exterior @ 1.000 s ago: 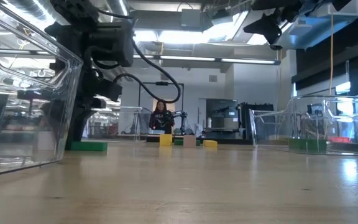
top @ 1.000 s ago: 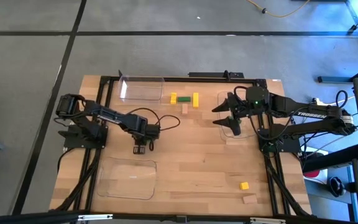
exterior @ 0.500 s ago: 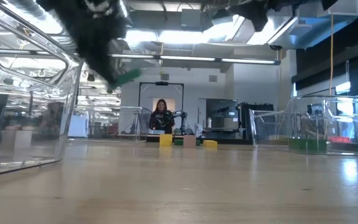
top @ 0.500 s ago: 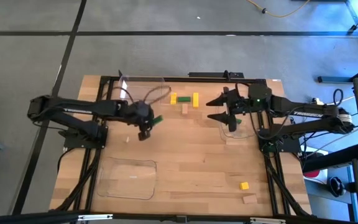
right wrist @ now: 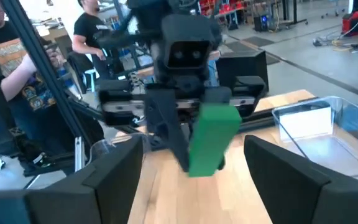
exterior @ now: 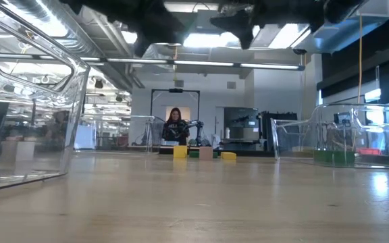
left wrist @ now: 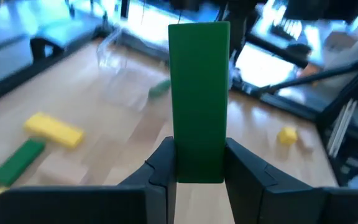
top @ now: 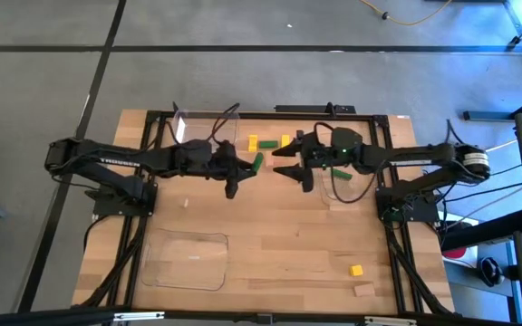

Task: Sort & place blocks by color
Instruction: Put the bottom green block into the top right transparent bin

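From above, the left gripper (top: 243, 169) carries a green block (top: 257, 162) near the bench's far edge, facing the right gripper (top: 294, 167), spread open. Left wrist: block (left wrist: 199, 99) clamped upright. Handover looks next; the right gripper must close first.

Lighting: bright, even, from ceiling strip lights (exterior: 201, 64) at the far side of the room; soft sheen on the wooden table (exterior: 201, 202) and glare on the clear tray (exterior: 26, 101) near left. Focus: the green block (left wrist: 199, 99) held in the left wrist view is sharp, the background behind it smeared by motion blur; arms overhead in the low view are dark silhouettes.
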